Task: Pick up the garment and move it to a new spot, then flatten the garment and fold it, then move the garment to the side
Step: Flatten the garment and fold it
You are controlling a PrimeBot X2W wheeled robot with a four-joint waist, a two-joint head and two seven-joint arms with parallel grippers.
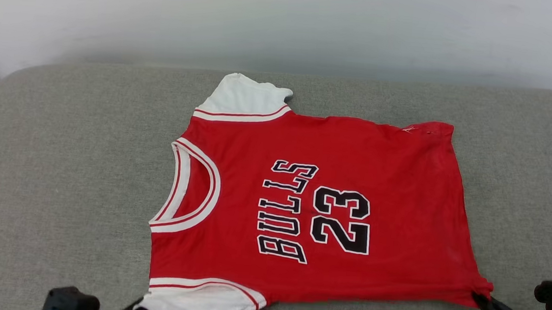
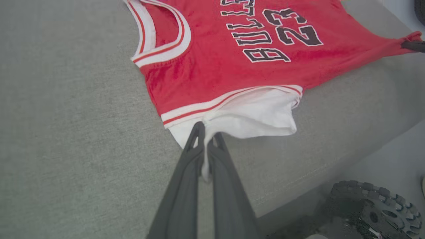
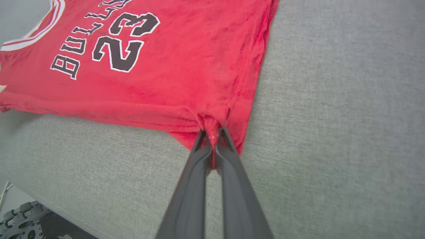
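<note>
The garment [image 1: 311, 207], a red jersey T-shirt with white sleeves and a black "BULLS 23" print, lies spread face up on the grey cushion, collar to the left. My left gripper [image 2: 207, 132] is shut on the near white sleeve [image 2: 252, 116], at the head view's bottom edge [image 1: 138, 309]. My right gripper [image 3: 212, 132] is shut on the near corner of the red hem [image 3: 215, 122], at the head view's lower right [image 1: 484, 298]. The near edge of the shirt is pulled taut between the two grips.
The grey cushion [image 1: 58, 167] extends wide on both sides of the shirt, with a pale wall behind it. Its front edge drops off close to my grippers, and the robot's wheel [image 2: 375, 205] sits below it.
</note>
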